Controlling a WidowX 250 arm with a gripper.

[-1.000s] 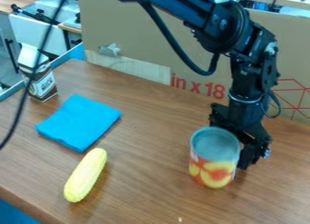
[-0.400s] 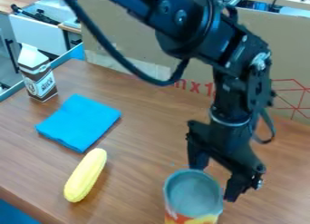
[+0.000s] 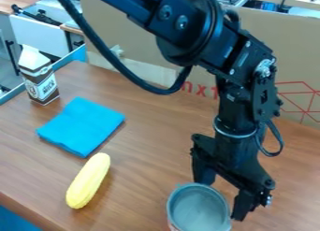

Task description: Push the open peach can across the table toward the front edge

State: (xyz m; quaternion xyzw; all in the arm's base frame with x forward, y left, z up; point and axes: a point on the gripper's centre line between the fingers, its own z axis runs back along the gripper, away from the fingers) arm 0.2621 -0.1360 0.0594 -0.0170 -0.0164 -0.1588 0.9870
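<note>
The black gripper (image 3: 221, 198) hangs down at the lower right of the camera view, its two fingers apart. One finger is behind the rim of a can (image 3: 198, 208), and the other is by its right side. The can is upright, with a grey-blue top and a strip of red label at the bottom edge of the view. Its front hides part of the far finger's lower end. On the left lies a yellow corn cob (image 3: 88, 180), with a folded blue cloth (image 3: 81, 125) behind it.
A brown and white carton (image 3: 40, 80) stands at the table's back left corner. Cardboard (image 3: 147, 38) rises along the back edge of the wooden table (image 3: 147, 146). The arm's cable loops down behind the cloth's right side.
The gripper and the can have both moved toward the camera and a little left, mostly in the first half second. Corn cob, cloth and carton have stayed put.
</note>
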